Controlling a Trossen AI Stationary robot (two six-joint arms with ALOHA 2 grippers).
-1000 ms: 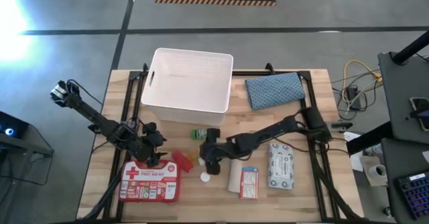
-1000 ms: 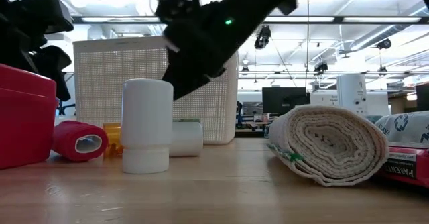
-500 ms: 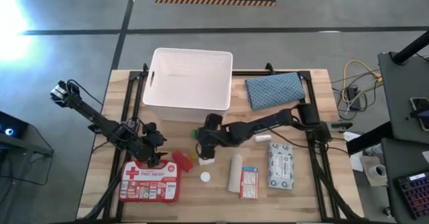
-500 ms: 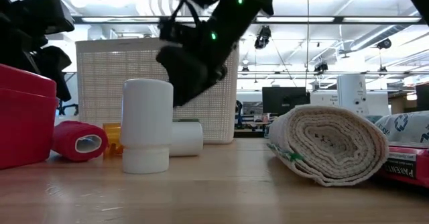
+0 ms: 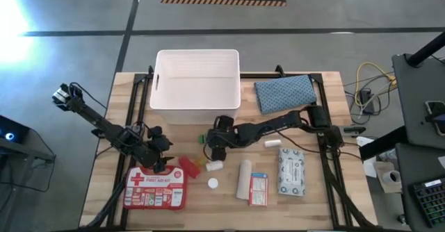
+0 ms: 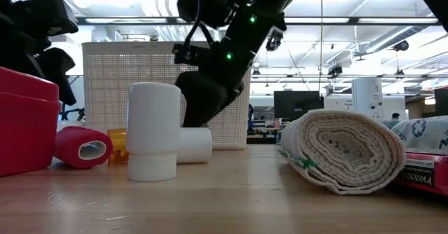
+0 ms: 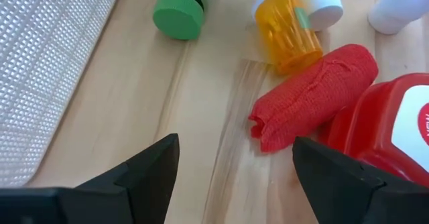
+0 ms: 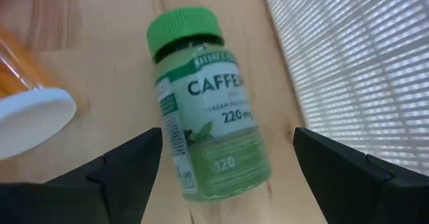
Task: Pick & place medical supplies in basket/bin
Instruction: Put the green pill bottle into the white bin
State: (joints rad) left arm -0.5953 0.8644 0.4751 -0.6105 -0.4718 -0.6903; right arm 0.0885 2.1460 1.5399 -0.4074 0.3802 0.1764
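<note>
A green-capped bottle point(image 8: 208, 110) lies on its side on the table next to the white bin's point(image 5: 198, 79) near wall. My right gripper point(image 8: 224, 184) is open just above it, one finger on either side, touching nothing. It shows in the high view point(image 5: 210, 143). My left gripper point(image 7: 238, 177) is open and waits by the red first-aid case point(image 5: 156, 188), facing the red gauze roll point(image 7: 315, 93) and the orange vial point(image 7: 288, 29). An upright white bottle point(image 6: 152, 130), the white roll point(image 5: 244, 180), the red-white box point(image 5: 259, 189) and the wipes pack point(image 5: 291, 171) rest on the table.
The blue-grey cloth pouch point(image 5: 284, 93) lies right of the bin. A small white vial point(image 6: 194, 144) lies on its side behind the upright white bottle. The bin's mesh wall point(image 8: 355, 63) stands close beside the green bottle. Black frame rails run along the table's left and right sides.
My right gripper has moved from beside the upright white bottle toward the table's far edge, and now hangs over the green bottle by the bin. The bin has turned a little and now sits squarer to the table.
</note>
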